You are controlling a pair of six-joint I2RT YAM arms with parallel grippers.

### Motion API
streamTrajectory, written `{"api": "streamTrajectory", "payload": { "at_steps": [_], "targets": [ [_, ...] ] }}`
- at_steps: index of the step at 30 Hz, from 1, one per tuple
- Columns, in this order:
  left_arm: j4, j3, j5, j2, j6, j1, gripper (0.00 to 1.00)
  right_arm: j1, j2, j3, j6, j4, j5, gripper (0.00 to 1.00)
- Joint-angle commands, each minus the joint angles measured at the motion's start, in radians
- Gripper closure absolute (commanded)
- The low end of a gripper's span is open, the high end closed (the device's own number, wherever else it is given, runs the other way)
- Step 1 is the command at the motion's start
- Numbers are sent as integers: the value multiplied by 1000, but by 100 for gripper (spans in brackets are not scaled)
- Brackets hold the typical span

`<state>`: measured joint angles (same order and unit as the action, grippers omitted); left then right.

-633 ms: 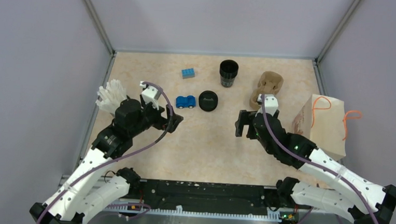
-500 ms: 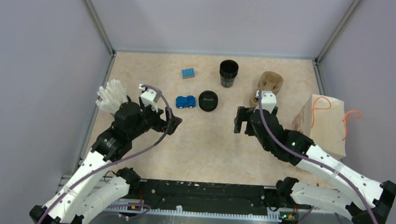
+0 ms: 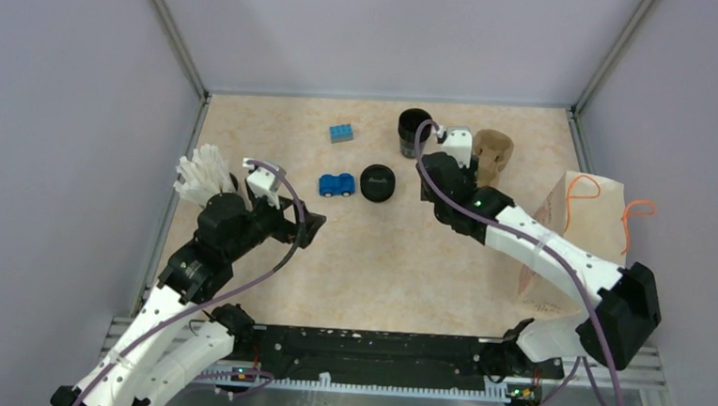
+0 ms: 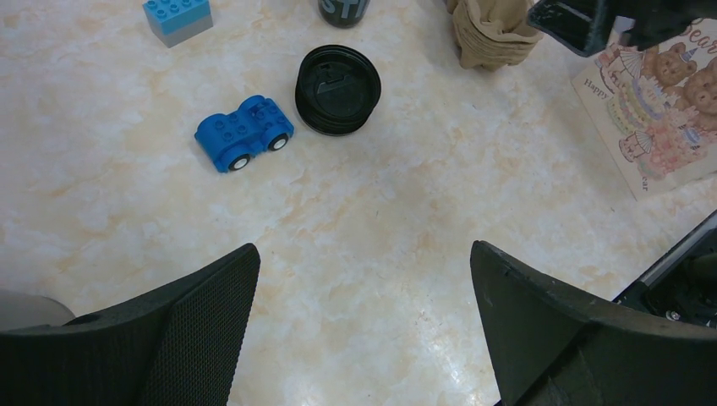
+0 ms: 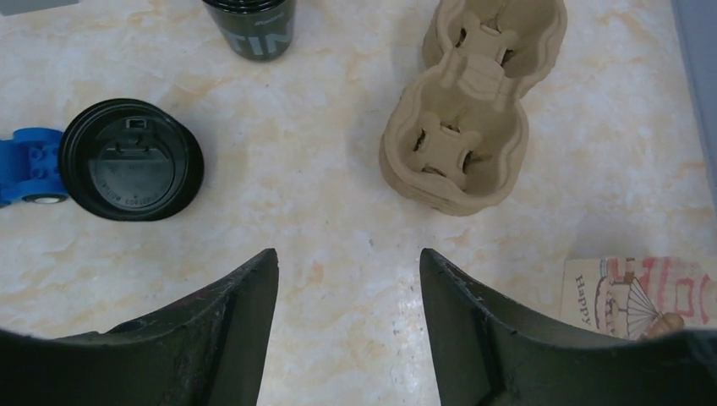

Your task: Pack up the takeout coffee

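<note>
While the black takeout cup (image 3: pixel 414 131) stands upright near the far edge of the table (image 3: pixel 379 270), its flat black lid (image 3: pixel 378 183) lies apart from it, nearer the arms and slightly to the left. Neither gripper touches either piece. Just left of the lid, almost touching its rim, sits a blue toy car (image 3: pixel 337 184), and a blue building brick (image 3: pixel 342 132) rests farther back, left of the cup. To the right of the cup lies the brown pulp cup carrier (image 5: pixel 473 101), its two pockets facing up.

Above the bare tabletop between the lid and the carrier, on the near side of the cup, hangs the right gripper (image 5: pixel 347 262), its fingers spread wide with nothing between them. A paper bag (image 3: pixel 580 217) with orange handles stands at the right edge, partly behind the right arm.

Well to the left and nearer the bases, the left gripper (image 4: pixel 362 254) hovers over bare table, fingers likewise spread and empty. Behind it, at the left edge, white utensils (image 3: pixel 202 173) stick up.
</note>
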<state>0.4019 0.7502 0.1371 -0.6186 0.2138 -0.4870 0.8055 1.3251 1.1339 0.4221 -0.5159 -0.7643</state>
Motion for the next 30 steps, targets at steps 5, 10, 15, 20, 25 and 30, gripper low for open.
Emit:
{"api": "streamTrajectory", "payload": {
  "at_steps": [5,10,15,20,25,30],
  "targets": [
    [-48,-4,1,17,-7,2,1,-79,238,124,-99,321,116,44],
    [-41,-1,-9,17,-4,1,1,-117,426,316,-168,375,172,51],
    [-40,2,-1,11,-4,-11,1,-145,542,529,-167,268,180,53],
    [-40,2,5,12,-2,-17,1,-185,630,646,-328,239,382,60],
    [-41,1,7,12,-4,-25,1,-219,724,760,-388,172,427,70],
    [-41,1,7,2,-5,-30,1,-231,801,872,-439,110,452,75]
  ]
}}
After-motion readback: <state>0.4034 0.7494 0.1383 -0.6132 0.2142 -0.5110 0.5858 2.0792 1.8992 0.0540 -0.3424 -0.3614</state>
